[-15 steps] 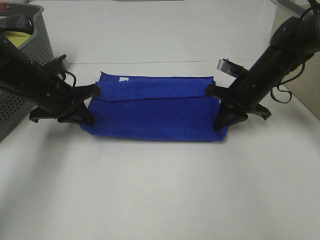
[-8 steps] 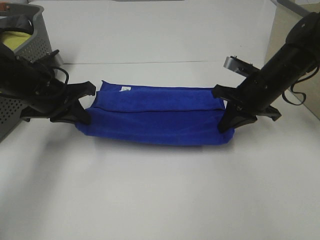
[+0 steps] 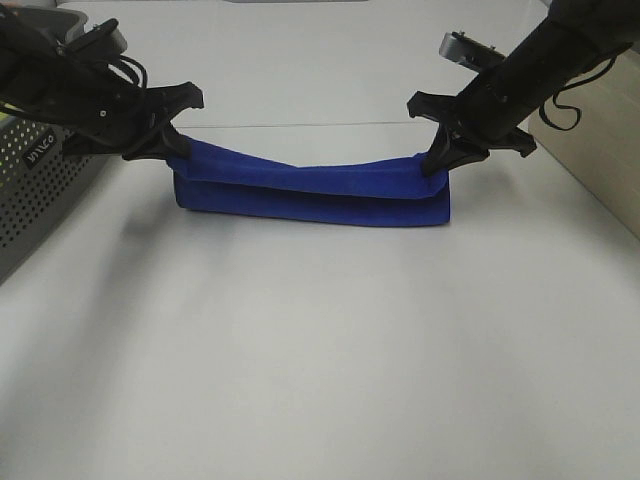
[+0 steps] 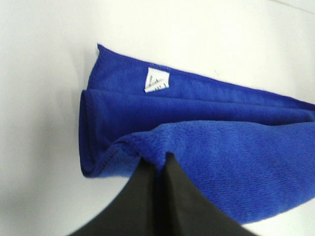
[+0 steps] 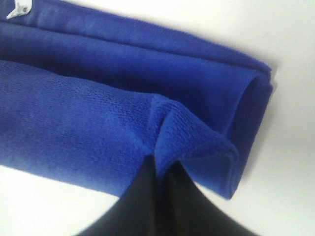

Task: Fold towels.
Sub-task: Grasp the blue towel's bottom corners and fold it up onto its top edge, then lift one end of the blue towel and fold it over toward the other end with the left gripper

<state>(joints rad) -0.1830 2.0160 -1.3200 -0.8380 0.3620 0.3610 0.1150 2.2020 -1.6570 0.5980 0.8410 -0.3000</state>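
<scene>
Towel point(image 3: 310, 195) ends are pinched tight in left jaws and right jaws.

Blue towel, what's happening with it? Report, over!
Both shut: left jaws and right jaws each pinch one end. Folded blue towel slung between them, middle sagging. Grey basket at left, apart from towel.

The left tool point(image 4: 158, 161) pinches the folded blue towel point(image 4: 221, 142), its white tag point(image 4: 156, 80) showing.

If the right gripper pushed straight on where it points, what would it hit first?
The right gripper is shut on the blue towel; its folded layers come first, then probably the table.
</scene>
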